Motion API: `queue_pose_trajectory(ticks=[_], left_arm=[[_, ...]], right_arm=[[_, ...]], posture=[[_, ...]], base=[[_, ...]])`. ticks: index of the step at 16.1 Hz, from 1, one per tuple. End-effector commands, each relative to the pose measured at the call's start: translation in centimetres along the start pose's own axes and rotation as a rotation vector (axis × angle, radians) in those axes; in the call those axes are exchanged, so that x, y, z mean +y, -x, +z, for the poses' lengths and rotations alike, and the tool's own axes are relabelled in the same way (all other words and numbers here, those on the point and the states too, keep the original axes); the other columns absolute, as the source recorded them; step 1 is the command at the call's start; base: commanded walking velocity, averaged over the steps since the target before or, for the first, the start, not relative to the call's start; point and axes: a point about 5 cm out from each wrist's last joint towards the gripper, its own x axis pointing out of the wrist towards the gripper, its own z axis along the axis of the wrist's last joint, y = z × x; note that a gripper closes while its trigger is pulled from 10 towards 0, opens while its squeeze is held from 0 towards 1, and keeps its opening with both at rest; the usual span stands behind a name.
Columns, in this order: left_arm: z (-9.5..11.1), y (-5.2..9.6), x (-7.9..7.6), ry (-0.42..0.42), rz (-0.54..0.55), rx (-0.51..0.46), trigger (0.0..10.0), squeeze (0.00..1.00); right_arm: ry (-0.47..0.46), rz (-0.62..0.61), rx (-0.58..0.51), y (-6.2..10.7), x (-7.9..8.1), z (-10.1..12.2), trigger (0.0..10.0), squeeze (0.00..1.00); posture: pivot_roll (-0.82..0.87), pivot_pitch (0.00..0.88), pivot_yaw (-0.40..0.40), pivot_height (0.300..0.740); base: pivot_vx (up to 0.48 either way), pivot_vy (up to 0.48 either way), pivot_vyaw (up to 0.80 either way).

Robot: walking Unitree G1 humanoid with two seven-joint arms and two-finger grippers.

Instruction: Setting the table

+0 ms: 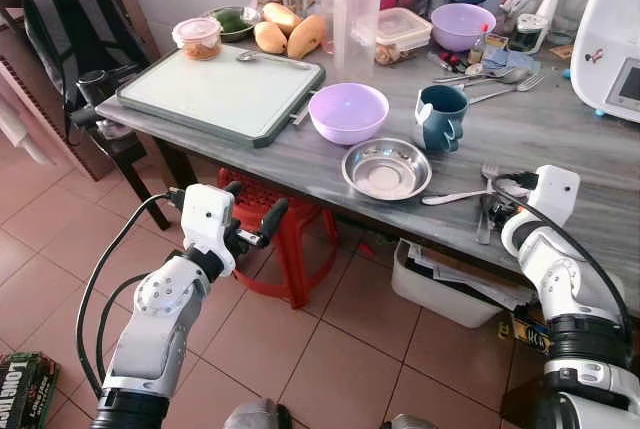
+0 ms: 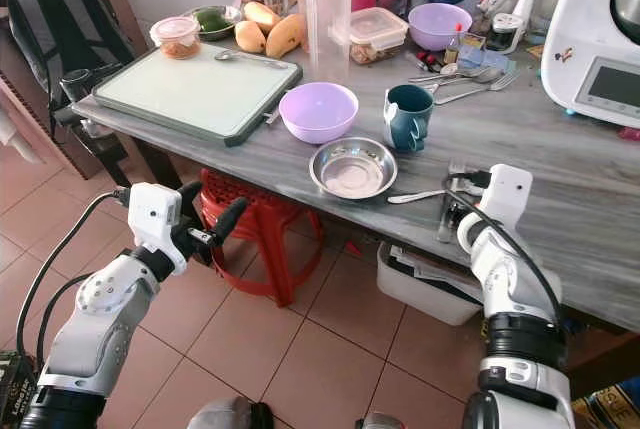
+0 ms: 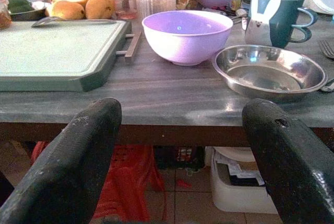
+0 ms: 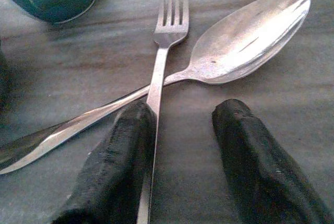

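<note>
The right gripper (image 4: 180, 158) sat low over the grey table (image 1: 560, 139) near its front edge, its two black fingers (image 4: 117, 166) parted and nothing between them yet; one finger lay on or just against the handle of the fork (image 4: 166, 36), the other on bare tabletop. The fork lay crossed over the handle of the spoon (image 4: 250, 33), so the two touched where they met. To my mind the step in hand was picking up the fork, and doing it well meant shifting so the handle lay between the fingers, closing on it clear of the crossing, then lifting straight up so the spoon underneath was not dragged along or flicked toward the edge. Just beyond stood the teal mug (image 1: 441, 117), then the steel dish (image 1: 386, 168) and the lilac bowl (image 1: 348, 112), all close together, with the green cutting board (image 1: 225, 89) further along. The left gripper (image 1: 252, 221) hung out in front of the table, above the red stool (image 1: 285, 239), fingers spread wide and empty, pointing at the bowl and dish. As for writing, a box (image 1: 25, 389) on the floor carried large pale letters, cut off and not readable to me; the white appliance (image 1: 610, 39) had a small screen, too small to read.
</note>
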Motion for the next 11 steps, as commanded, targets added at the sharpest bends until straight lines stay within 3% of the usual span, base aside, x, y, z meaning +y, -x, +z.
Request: queue_pose_trajectory(ticks=[1, 9, 11], left_arm=[[0.2, 0.1, 0.1, -0.027, -0.009, 0.003, 10.0, 0.0], [0.1, 0.1, 0.2, -0.03, -0.008, 0.005, 10.0, 0.0], [0.2, 0.0, 0.2, -0.032, -0.008, 0.005, 10.0, 0.0]], right_arm=[[-0.024, -0.057, 0.148, 0.0, -1.2, -3.0, 0.0, 0.0], [-0.041, -0.08, 0.197, 0.9, -2.5, -3.7, 0.0, 0.0], [-0.002, -0.097, 0.166, 1.2, -2.5, -3.3, 0.0, 0.0]], posture=[[0.0, 0.0, 0.077, 0.74], [-0.01, 0.0, 0.076, 0.74], [-0.01, 0.0, 0.077, 0.74]], base=[[0.0, 0.0, 0.0], [0.0, 0.0, 0.0], [0.0, 0.0, 0.0]])
